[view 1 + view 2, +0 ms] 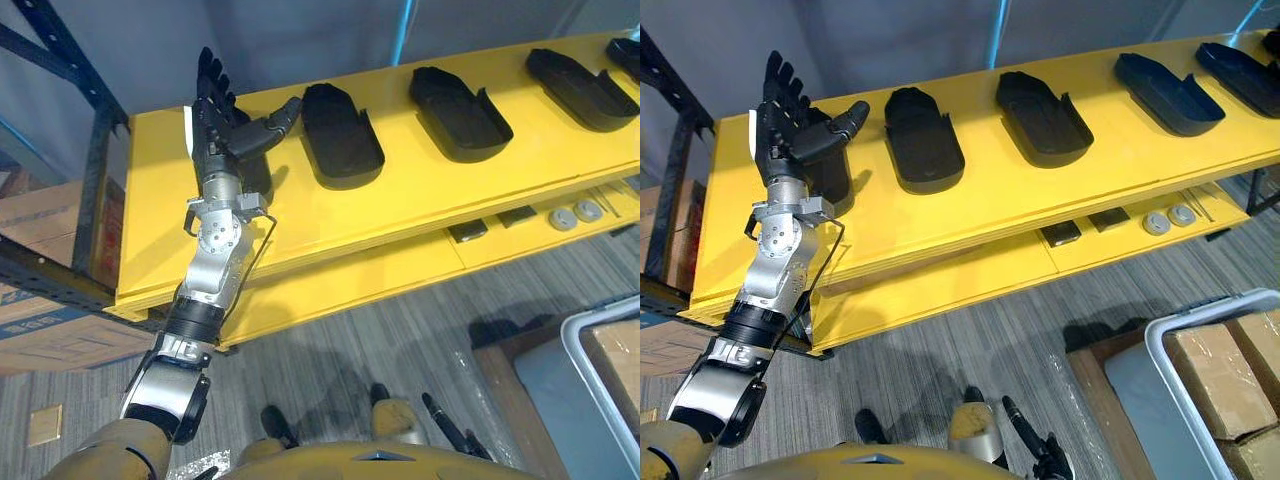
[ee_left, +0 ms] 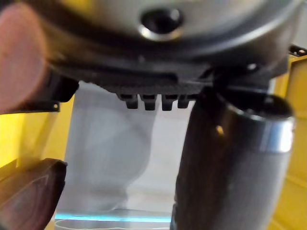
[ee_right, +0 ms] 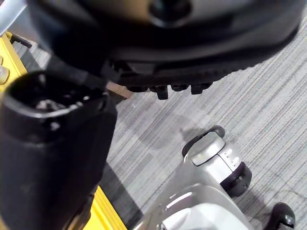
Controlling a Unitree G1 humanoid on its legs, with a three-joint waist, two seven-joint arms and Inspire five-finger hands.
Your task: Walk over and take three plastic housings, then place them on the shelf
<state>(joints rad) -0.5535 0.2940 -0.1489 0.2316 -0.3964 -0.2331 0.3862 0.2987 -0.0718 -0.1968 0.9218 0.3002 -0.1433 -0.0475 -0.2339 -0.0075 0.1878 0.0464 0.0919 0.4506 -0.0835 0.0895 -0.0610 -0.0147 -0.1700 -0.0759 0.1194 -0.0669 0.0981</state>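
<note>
Several black plastic housings lie in a row on the yellow shelf (image 1: 420, 185). My left hand (image 1: 215, 115) is raised over the shelf's left end, open, with straight fingers and the thumb (image 1: 840, 125) stretched towards the right. It holds nothing. One housing (image 1: 832, 170) lies right behind that hand and wrist and is partly hidden. The nearest fully visible housing (image 1: 340, 135) lies just right of the thumb, with more (image 1: 458, 112) farther right. My right hand (image 3: 57, 158) hangs low over the grey floor, open and empty.
A lower yellow shelf holds grey discs (image 1: 575, 215) and small dark blocks (image 1: 468, 232). A dark blue rack post (image 1: 95, 150) and cardboard boxes (image 1: 50, 300) stand at the left. A grey-rimmed bin (image 1: 1160, 370) with cardboard boxes sits on the floor at the lower right.
</note>
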